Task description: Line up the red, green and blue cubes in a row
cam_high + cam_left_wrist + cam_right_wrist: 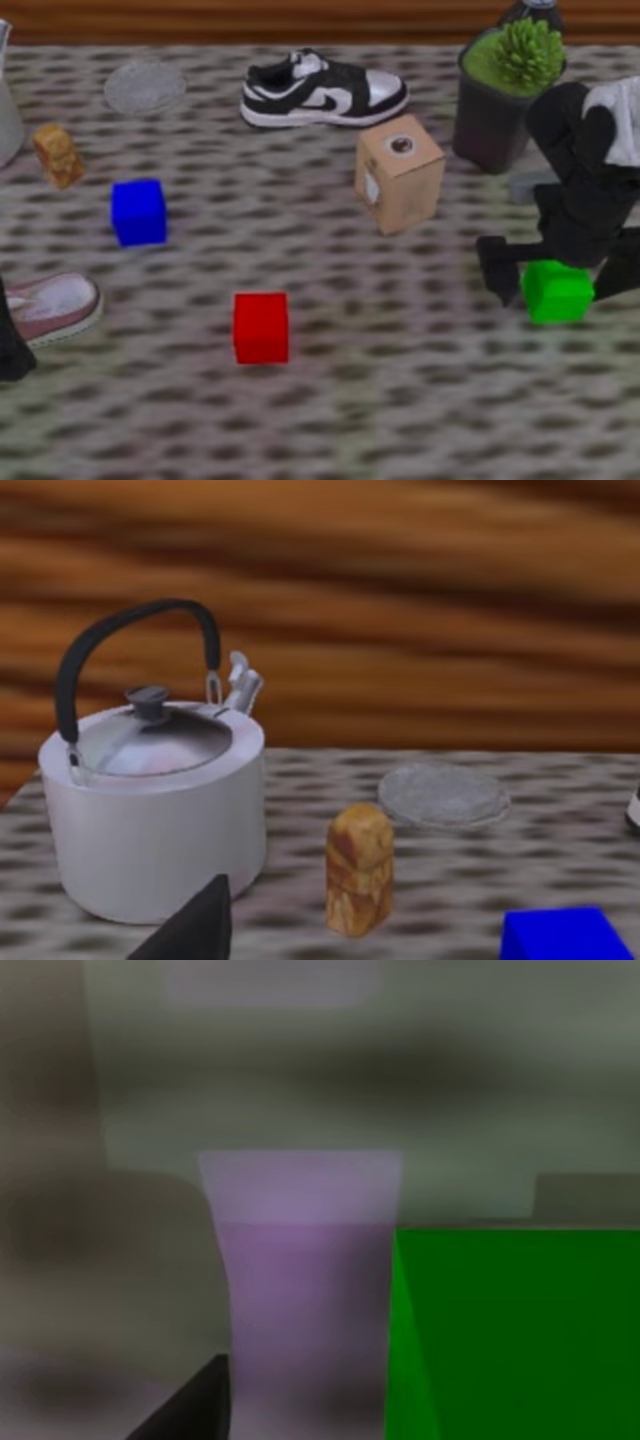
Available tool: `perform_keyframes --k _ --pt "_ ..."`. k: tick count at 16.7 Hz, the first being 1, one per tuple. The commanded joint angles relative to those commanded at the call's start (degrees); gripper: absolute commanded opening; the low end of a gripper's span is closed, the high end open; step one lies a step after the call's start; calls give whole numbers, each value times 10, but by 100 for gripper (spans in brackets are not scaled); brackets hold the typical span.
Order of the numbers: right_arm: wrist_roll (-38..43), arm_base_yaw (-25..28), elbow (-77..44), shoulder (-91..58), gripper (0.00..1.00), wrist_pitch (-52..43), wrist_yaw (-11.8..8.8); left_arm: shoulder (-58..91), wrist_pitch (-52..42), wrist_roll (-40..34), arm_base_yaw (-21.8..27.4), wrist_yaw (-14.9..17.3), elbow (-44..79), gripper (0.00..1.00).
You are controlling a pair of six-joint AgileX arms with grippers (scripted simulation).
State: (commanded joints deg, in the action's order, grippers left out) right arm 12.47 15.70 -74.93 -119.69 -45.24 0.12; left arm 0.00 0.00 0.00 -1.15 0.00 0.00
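The right end effector (545, 285) is sitting low at the right side of the worktop (400, 400), with the green cube (558, 291) directly at its fingers; one dark finger (497, 268) is showing just left of the cube, and the cube is filling much of the right wrist view. I cannot tell whether the fingers are actually pressing on it or how wide they are standing. The red cube (261, 327) is resting near the middle, toward the near edge. The blue cube (138, 211) is lying well apart from it, farther back on the left. A tan box (399, 173) is standing between the red and green cubes, toward the far side. The left arm (12, 345) is waiting at the left edge.
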Motion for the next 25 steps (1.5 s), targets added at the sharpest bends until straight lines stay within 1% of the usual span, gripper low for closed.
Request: perform_keyframes --k 1,14,15,25 --pt "0 0 0 0 100 0 0 0 0 0 0 0 0 100" --pt "0 0 0 0 2 0 0 0 0 0 0 0 0 100" --pt "0 0 0 0 0 0 0 0 0 0 0 0 0 100" --pt "0 0 -8 5 0 -10 1 0 0 0 0 0 0 100"
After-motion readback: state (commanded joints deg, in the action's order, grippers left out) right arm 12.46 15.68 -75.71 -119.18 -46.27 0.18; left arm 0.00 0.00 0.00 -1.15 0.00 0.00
